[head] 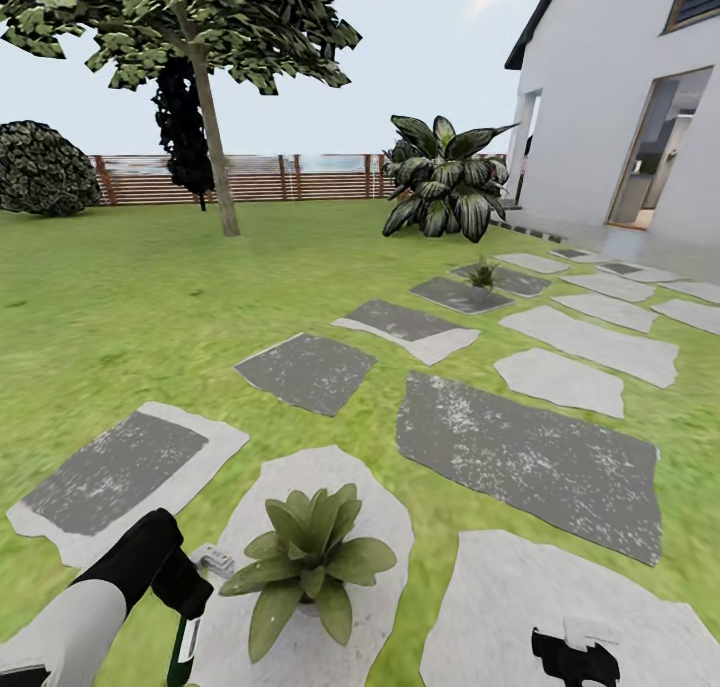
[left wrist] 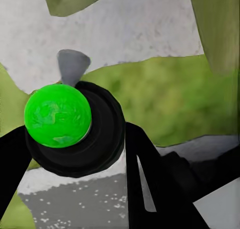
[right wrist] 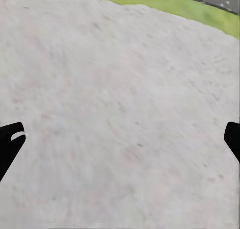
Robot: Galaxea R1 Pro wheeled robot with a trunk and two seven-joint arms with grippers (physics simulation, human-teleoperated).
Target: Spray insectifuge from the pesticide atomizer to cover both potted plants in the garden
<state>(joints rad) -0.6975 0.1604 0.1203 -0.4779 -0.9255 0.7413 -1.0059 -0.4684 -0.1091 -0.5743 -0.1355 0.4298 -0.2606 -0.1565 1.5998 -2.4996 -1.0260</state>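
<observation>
My left gripper [head: 185, 592] is at the lower left, shut on the pesticide atomizer [head: 186, 650], a dark bottle with a pale label and a whitish nozzle [head: 213, 560]. In the left wrist view the atomizer [left wrist: 75, 134] is seen from above, black and round with a bright green cap and a grey nozzle [left wrist: 73, 65], black fingers [left wrist: 145, 184] on either side. The nozzle points toward the near potted plant [head: 305, 557], which stands just right of it on a white stepping stone [head: 385, 527]. A second potted plant [head: 482, 274] stands farther off on a grey stone. My right gripper [head: 572, 655] [right wrist: 120, 144] hangs open over a white stone.
Grey and white stepping stones [head: 525, 457] run across the green lawn [head: 130, 297] toward the white house [head: 620, 117]. A large broad-leaved shrub [head: 445, 182] grows by the house. A tree [head: 215, 137], a round bush [head: 45, 167] and a brown slatted fence [head: 260, 177] stand at the back.
</observation>
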